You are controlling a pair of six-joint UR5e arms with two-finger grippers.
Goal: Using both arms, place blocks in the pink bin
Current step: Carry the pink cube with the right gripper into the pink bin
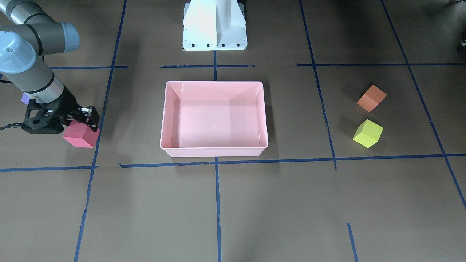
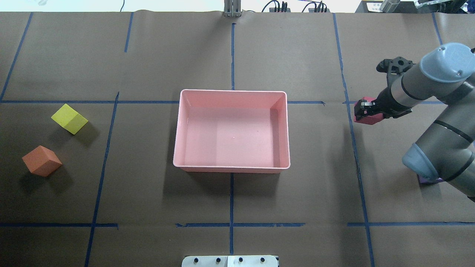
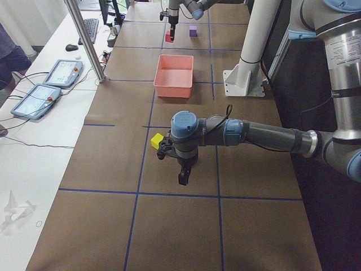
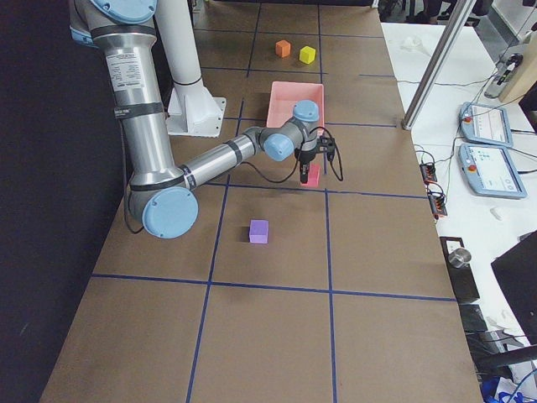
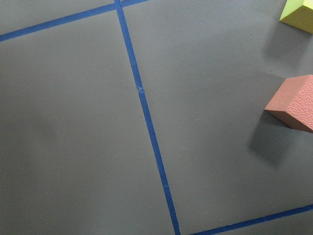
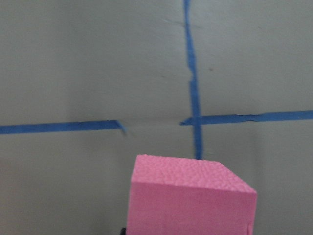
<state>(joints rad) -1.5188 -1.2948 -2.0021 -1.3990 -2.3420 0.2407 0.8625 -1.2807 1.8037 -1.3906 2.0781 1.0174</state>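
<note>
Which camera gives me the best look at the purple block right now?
Exterior right: the purple block sits fully exposed on the table. Exterior left shows it small and far away. Front-facing and overhead catch only slivers past the right arm. Neither wrist camera shows it.

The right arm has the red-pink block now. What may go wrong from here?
1. The right gripper seems to hold the red-pink block only near its top; it may slip on the way.
2. Carried low, it could strike the pink bin wall and shift the bin.
3. The purple block lies under the right arm; a low swing might knock it.
</note>
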